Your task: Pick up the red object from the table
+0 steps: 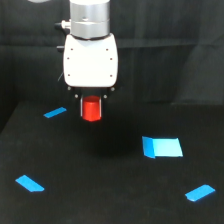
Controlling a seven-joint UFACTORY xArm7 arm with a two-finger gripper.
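Note:
The red object (91, 110) is a small bright red-orange block, upright, directly under the white gripper body. My gripper (91, 111) is shut on it, with a thin dark finger pressed against each side. The block sits over the far part of the black table (100, 190), left of the middle in the exterior view. I cannot tell whether its underside touches the surface or hangs just above it.
Flat blue pieces lie on the table: a thin strip (55, 112) left of the gripper, a larger rectangle (161, 147) to the right, one (30, 183) at the near left and one (200, 192) at the near right. A black curtain hangs behind.

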